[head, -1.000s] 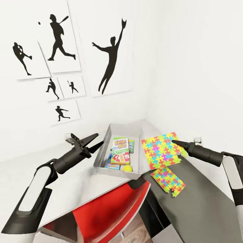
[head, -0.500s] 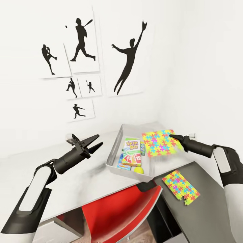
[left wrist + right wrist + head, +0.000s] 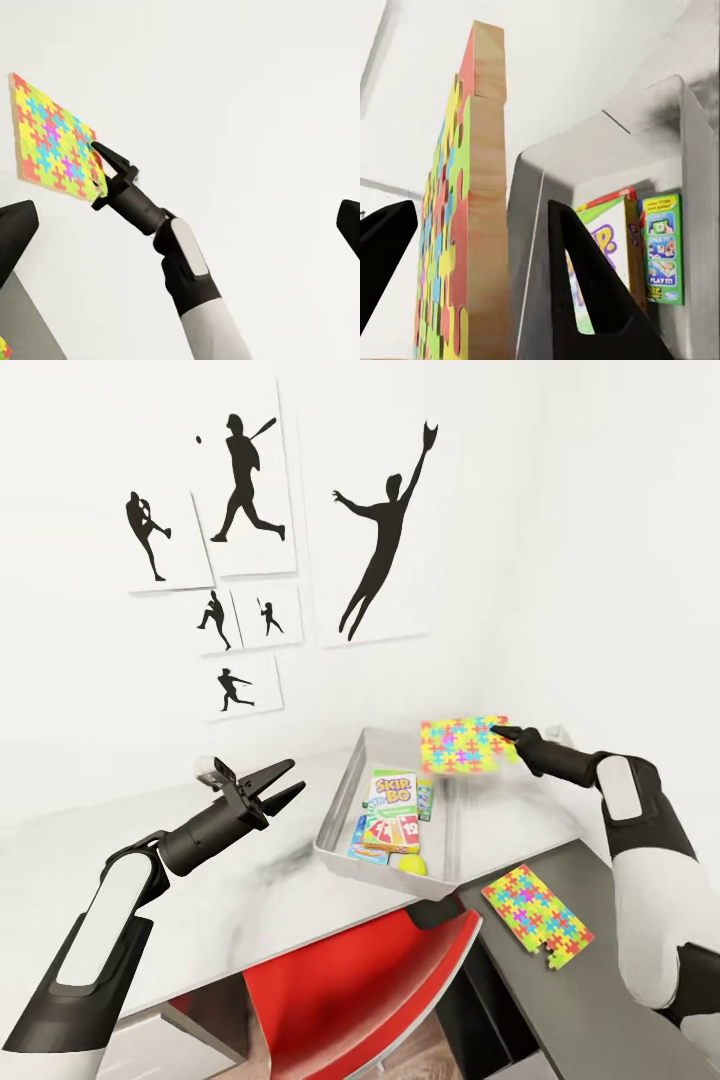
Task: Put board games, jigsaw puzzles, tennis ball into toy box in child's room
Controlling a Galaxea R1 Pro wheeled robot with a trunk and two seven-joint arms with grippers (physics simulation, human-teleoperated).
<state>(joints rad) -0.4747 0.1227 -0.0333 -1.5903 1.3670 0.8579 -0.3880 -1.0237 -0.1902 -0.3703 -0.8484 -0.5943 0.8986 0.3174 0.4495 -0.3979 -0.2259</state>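
Pinching a puzzle point(image 3: 462, 743) by its edge, the right gripper point(image 3: 497, 733) is needing to level it over the box point(image 3: 338, 812) below before letting go.

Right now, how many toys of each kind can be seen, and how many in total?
Board games: 3, in the toy box
Jigsaw puzzles: 2, one in the right gripper, one on the table
Tennis ball: 1
Total: 6
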